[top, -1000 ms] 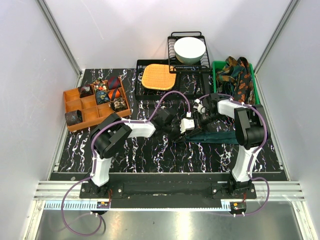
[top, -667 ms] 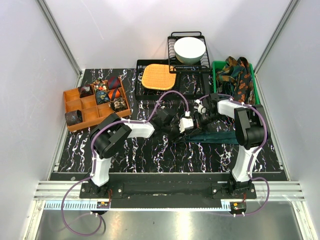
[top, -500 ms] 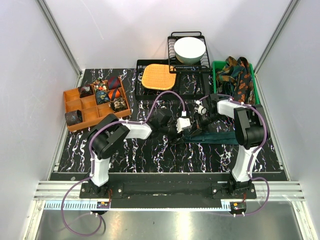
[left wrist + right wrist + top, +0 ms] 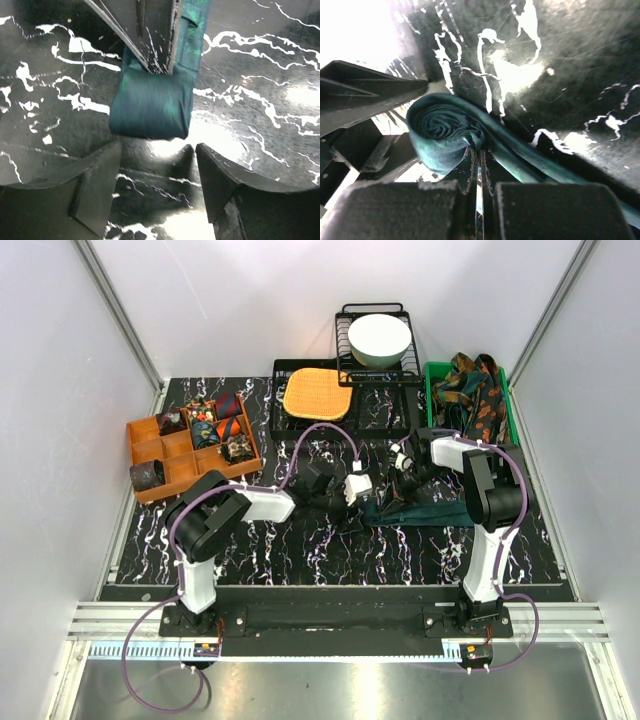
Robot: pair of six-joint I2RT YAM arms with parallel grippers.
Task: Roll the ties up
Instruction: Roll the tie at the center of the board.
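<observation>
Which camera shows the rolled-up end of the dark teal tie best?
The right wrist view: it looks straight into the coil, spiral layers visible. The left wrist view shows only its blurred outer side. From above, it is too small to make out.

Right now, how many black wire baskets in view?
2. One black wire basket at back centre holds the orange woven mat; the other, behind it, holds the white bowl. None apparently hidden.
</observation>
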